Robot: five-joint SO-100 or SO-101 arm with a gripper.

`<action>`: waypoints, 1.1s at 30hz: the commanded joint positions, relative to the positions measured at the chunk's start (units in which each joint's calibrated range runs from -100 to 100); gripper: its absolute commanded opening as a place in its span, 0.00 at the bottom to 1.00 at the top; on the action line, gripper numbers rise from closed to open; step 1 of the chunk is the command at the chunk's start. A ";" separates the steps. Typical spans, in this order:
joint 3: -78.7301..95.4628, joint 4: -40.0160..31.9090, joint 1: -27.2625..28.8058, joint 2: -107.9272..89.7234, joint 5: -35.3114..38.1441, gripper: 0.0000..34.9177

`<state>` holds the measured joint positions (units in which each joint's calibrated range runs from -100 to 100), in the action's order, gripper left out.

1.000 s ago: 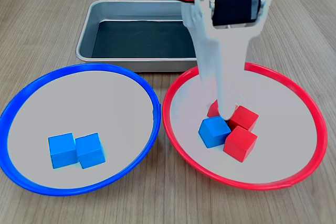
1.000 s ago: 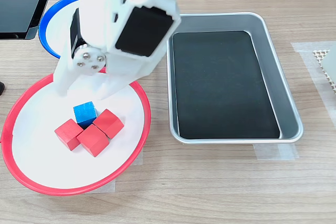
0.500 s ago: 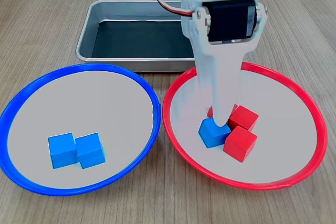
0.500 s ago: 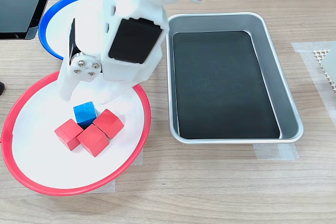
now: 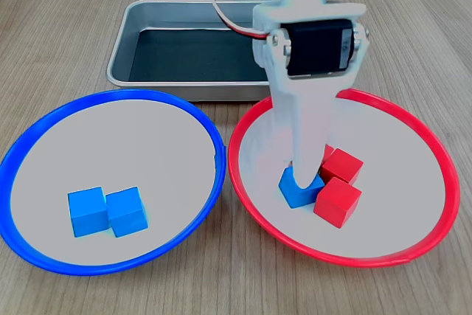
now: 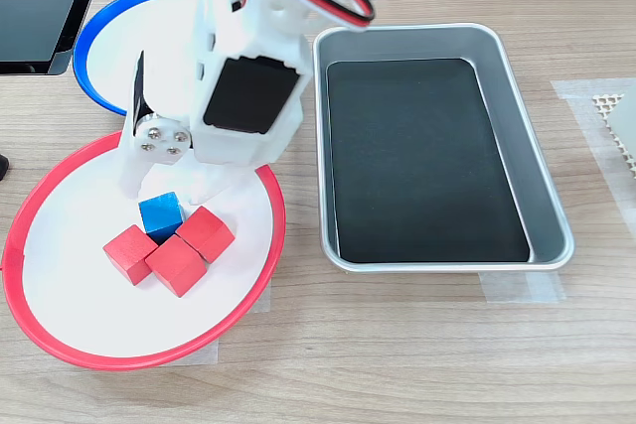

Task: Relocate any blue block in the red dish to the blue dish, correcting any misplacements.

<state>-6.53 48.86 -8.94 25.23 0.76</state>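
The blue block (image 5: 297,191) (image 6: 160,215) lies in the red dish (image 5: 413,252) (image 6: 60,343), touching three red cubes (image 5: 338,201) (image 6: 177,264). My white gripper (image 5: 304,175) (image 6: 165,190) reaches down over it, open. In the second exterior view its two fingertips (image 6: 130,184) stand on either side of the block's far edge, low over the dish floor. In the first exterior view the near finger covers the block's top right. The blue dish (image 5: 44,127) (image 6: 97,25) holds two more blue cubes (image 5: 107,212); the arm hides them in the second exterior view.
A rectangular metal tray (image 5: 121,48) (image 6: 417,31) with a black liner stands behind the dishes in the first exterior view, at the second exterior view's right. A dark device (image 6: 40,2) sits at the second exterior view's top left. White mesh (image 6: 616,121) lies at its right edge.
The gripper has come down over the blue block, its fingertips dropping from above the cubes to block height. No cube has moved.
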 commanded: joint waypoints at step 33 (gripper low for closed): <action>-7.53 -0.69 -1.74 6.62 0.00 0.40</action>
<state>-11.80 48.04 -10.62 32.05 0.81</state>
